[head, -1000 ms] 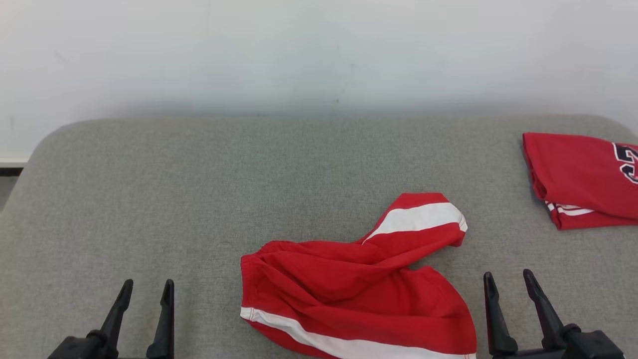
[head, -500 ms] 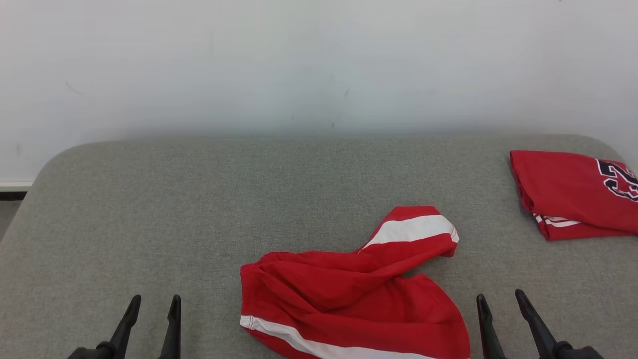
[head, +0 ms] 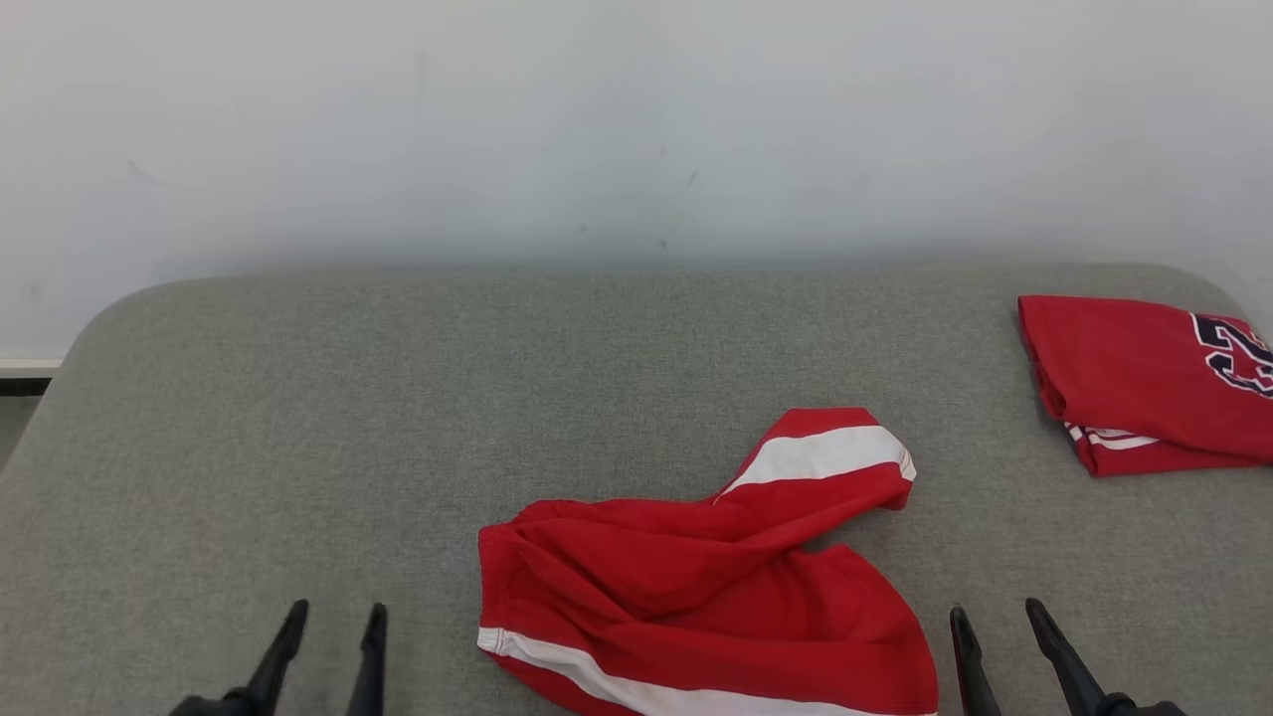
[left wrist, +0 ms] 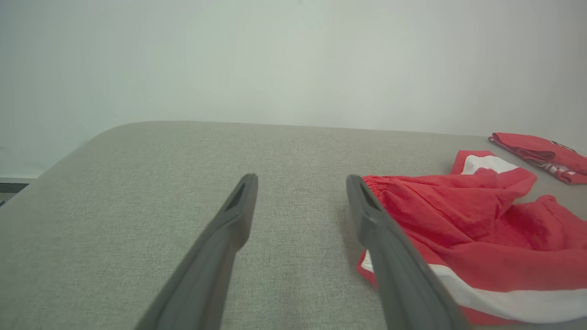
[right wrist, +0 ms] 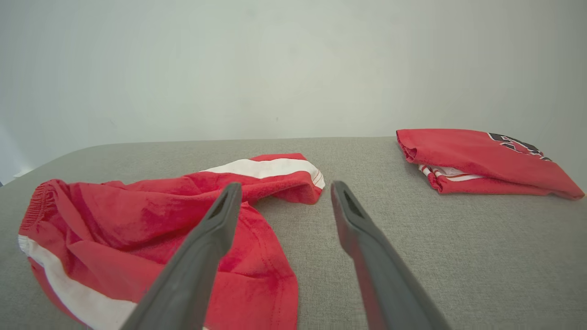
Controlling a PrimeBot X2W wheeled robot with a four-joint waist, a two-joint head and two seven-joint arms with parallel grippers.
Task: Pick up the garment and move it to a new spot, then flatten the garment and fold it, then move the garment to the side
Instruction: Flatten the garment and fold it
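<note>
1. The red shorts (head: 696, 587) lie crumpled on the near part of the table, a little right of centre. They sit between the two grippers, and neither gripper touches them.
2. Judging by how they lie, no step of the task has been done on them. Lifting, moving to a new spot, flattening, folding and setting aside all appear to be left.
3. The cloth looks thin, soft and limp, like sportswear. A gathered elastic waistband forms the left end, and a broad white stripe runs along the near edge. One leg twists away toward the far right and shows a second white band near its hem. Deep creases cross the middle, so it will probably need spreading before any fold.
4. The left gripper (head: 336, 612) hovers at the near left with its dark, tapered fingers spread wide and nothing between them. It is just left of the waistband.
5. The right gripper (head: 995, 609) hovers at the near right, equally wide and empty, just beside the shorts' right edge.
6. A folded red jersey (head: 1124, 378) with white trim and a dark printed numeral lies flat at the far right, well apart from the shorts.
7. The padded grey table (head: 298, 398) has a coarse woven cover and rounded corners. A plain white wall (head: 597, 119) stands behind it.
</note>
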